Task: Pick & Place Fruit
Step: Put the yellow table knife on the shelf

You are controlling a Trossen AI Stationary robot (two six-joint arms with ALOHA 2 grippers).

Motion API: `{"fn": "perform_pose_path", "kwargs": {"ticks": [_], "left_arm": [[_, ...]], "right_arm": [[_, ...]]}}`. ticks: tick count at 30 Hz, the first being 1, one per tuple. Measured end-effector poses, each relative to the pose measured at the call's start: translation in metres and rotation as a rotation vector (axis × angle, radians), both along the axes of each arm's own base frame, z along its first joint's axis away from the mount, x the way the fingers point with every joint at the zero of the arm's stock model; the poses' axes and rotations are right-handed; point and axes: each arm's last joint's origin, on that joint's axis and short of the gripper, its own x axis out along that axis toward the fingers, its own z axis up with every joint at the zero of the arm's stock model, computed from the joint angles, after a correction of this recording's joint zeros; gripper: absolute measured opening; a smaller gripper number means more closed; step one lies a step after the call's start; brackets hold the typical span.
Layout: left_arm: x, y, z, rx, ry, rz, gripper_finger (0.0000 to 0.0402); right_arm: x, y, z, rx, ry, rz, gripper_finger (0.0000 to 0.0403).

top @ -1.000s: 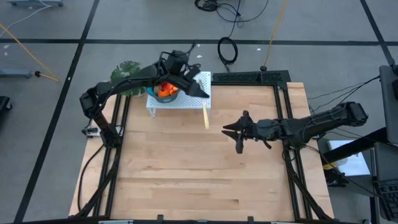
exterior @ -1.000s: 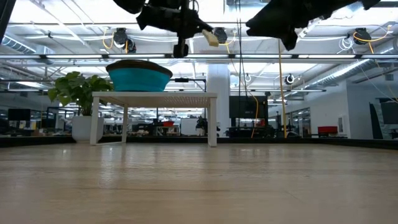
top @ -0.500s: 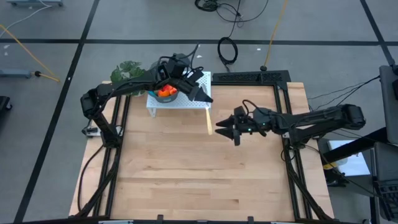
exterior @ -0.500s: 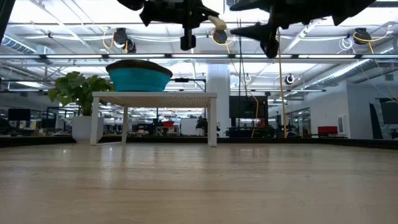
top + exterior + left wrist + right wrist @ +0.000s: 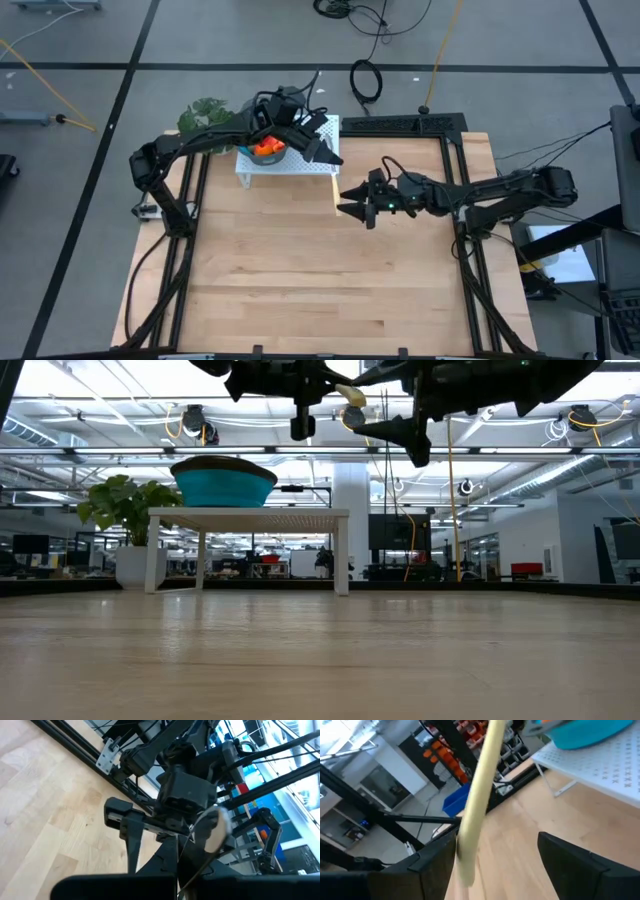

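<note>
High view: I see the fruit [image 5: 266, 147] as a heap of orange pieces in the teal bowl [image 5: 224, 483], which sits on the small white perforated stand [image 5: 290, 164] at the far-left part of the wooden table [image 5: 320, 280]. A green leafy plant [image 5: 205, 112] stands just beyond the stand's left end, off the table edge.

The left gripper [image 5: 326, 155] hangs over the stand's right end, beside the bowl, clamped on one end of the pale yellow-handled knife [image 5: 335, 195]. The knife's handle points out from the stand toward the table's middle.

The right gripper [image 5: 350, 201] reaches in from the right, its tips at the knife's free end. In the right wrist view its two dark fingers [image 5: 580, 862] stand well apart with the yellow handle [image 5: 477, 795] running between them, close to one finger; I cannot tell whether it touches. Jaws spread, not closed on anything.

Low view: both grippers are raised well above the table, the knife's pale end [image 5: 350, 394] between them, higher than the bowl.
</note>
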Motion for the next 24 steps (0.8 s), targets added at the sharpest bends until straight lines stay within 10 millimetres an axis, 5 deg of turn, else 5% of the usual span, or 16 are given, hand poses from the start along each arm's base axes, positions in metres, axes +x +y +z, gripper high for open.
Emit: {"fn": "perform_pose_path", "kwargs": {"ticks": [12,24], "left_arm": [[0.0002,0.0003,0.0001,0.008,-0.001,0.010,0.0000],[0.0002,0.0007,0.0002,0.017,-0.004,0.016,0.0000]], "right_arm": [[0.0069,-0.0065,0.0004,0.020,-0.073,-0.025,0.0213],[0.0070,-0.0072,0.0024,0.047,-0.095,-0.034,0.0049]]}}
